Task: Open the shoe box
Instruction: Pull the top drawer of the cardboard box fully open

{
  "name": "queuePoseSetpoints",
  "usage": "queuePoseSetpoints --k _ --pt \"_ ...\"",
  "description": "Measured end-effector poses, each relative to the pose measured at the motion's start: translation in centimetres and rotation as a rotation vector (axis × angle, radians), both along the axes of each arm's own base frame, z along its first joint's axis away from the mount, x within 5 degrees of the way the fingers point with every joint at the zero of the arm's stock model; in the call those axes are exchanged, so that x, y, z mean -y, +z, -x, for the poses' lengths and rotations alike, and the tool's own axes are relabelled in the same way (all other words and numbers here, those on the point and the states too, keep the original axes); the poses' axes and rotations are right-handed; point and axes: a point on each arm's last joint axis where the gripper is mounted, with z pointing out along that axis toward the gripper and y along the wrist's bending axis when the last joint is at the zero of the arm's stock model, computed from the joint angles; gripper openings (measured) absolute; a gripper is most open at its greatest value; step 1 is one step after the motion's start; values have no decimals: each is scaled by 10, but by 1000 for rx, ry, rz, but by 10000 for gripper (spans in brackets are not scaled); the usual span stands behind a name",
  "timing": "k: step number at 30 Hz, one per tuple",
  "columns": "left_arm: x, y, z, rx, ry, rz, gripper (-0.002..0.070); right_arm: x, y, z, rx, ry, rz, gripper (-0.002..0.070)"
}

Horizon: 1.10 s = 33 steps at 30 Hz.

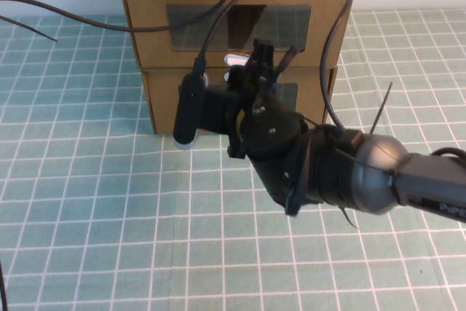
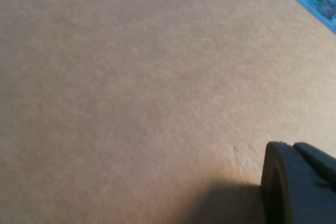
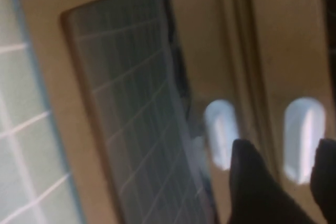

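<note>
Two stacked brown cardboard shoe boxes [image 1: 149, 41], windowed fronts, at 12 o'clock on green gridded desk [image 1: 73, 202]. Right end effector [image 1: 274, 54] released, empty, at the pale oval handles. Left end effector [image 2: 296, 184] close against box cardboard; state cannot be told. Judged light, flimsy: grip a handle, pull gently.

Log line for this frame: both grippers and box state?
right gripper: open, at front of shoe boxes, near pale oval handles | left gripper: close against plain cardboard | boxes: look shut
</note>
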Motion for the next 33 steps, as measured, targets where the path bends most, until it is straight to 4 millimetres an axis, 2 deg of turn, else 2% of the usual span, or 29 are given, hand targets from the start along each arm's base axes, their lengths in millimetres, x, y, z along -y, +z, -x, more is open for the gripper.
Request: queuePoseSetpoints --k 6,12,19,22,31,33 --pt "0 -1 0 -2 -1 1 -5 3 9 -20 23 -23 -37 234" --pt "0 0 0 -1 -1 2 -5 8 7 -32 2 1 -52 232" --pt "0 0 0 -1 -1 2 -5 7 1 -38 9 9 -29 164" --pt "0 0 0 -1 -1 2 -5 7 0 -39 19 6 -17 92" --pt "0 -2 -1 -11 3 7 -5 5 -1 -37 44 -21 9 86" --pt "0 -2 -2 -24 15 10 -5 3 -2 -34 40 -36 3 47"
